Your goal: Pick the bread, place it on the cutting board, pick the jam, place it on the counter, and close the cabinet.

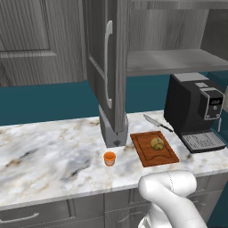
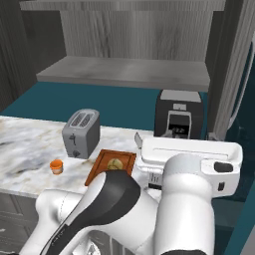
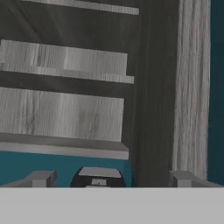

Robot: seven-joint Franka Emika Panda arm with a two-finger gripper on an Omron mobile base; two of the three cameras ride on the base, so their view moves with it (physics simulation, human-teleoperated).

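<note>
Table point(image 1: 49, 151): polished marbled stone, white-grey with brown veins. Cabinet point(image 1: 116, 67) — dark grey matt wood grain, smooth silver metal handle point(image 1: 107, 62). Cutting board point(image 1: 167, 156): reddish-brown wood, satin. Toaster point(image 2: 80, 132) — brushed grey metal. Coffee machine point(image 1: 192, 107): black plastic, slightly glossy.

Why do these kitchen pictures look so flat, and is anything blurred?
Left base view: even rendered light, no visible shadow beside the jam on the counter, no glare. Right base view: the arm's near body is sharp like the cutting board. Hand view: the cabinet grain looks smeared and coarse.
</note>
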